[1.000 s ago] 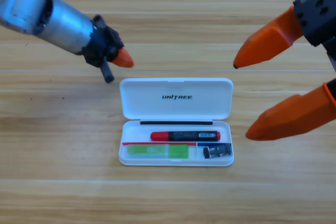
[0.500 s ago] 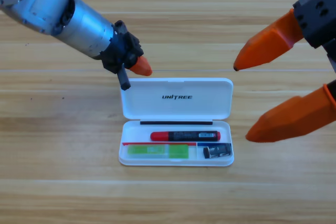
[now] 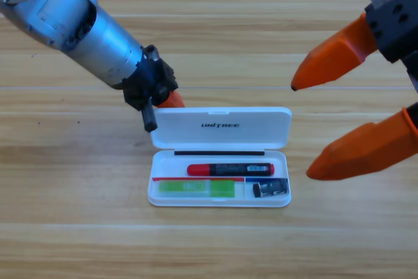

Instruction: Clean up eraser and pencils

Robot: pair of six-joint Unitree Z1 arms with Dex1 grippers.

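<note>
The white case lies open at the table's middle, and its lid stands tilted up behind the tray. Inside lie the two pencils, the black one with a red cap at the back and the light green one at the front left. At the front right lies the eraser. My left gripper touches the lid's back left corner; only one orange tip shows. My right gripper waits at the right edge, open, holding nothing.
The grey left arm slants in from the upper left corner. Bare wooden table surrounds the case on all sides.
The left gripper has come down and right to the lid's back left corner. The lid's far edge has tipped forward a little. The right arm has held still.
</note>
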